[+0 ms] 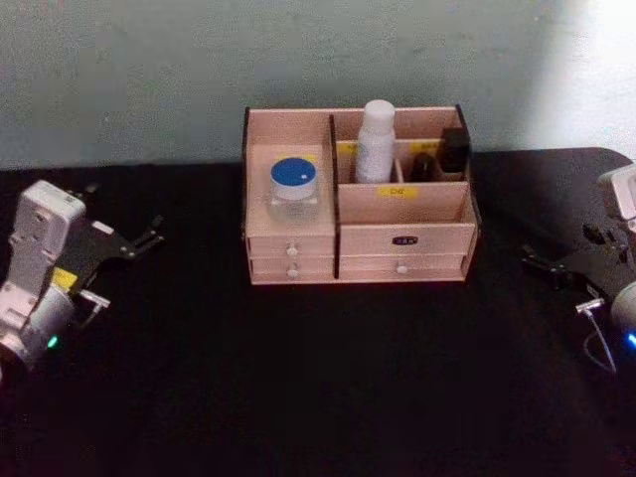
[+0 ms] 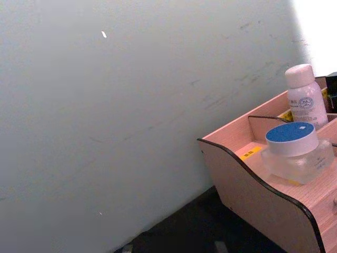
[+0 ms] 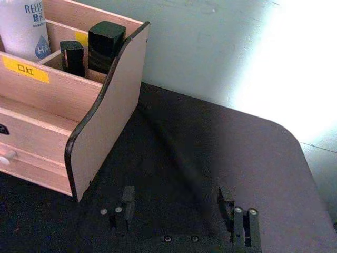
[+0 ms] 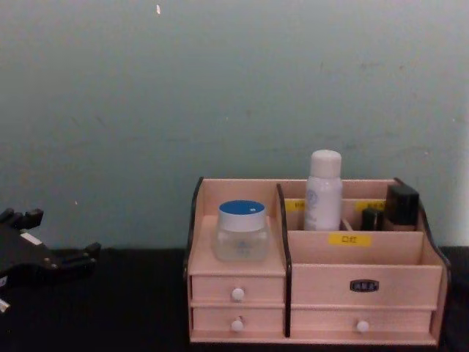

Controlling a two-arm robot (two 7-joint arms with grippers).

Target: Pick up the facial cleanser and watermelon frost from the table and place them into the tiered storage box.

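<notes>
Both items sat in the tiered storage box [image 1: 298,134]; your left hand [image 1: 149,238] and right hand [image 3: 179,211] were spread, empty.
Blue-lidded jar [image 1: 294,191] at 9 o'clock looked glassy, heavy, slick: grip its sides. White bottle [image 1: 376,141] at 12 seemed light, rigid: grip mid-body.

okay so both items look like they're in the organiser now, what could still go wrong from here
1. The blue-lidded jar sits on the open left shelf of the tiered storage box, near its front edge; a bump might slide it off.
2. The white bottle stands tall and upright in a rear compartment, so a knock may tip it.
3. The left gripper and right gripper flank the box, both open; a careless sweep could nudge it.
</notes>
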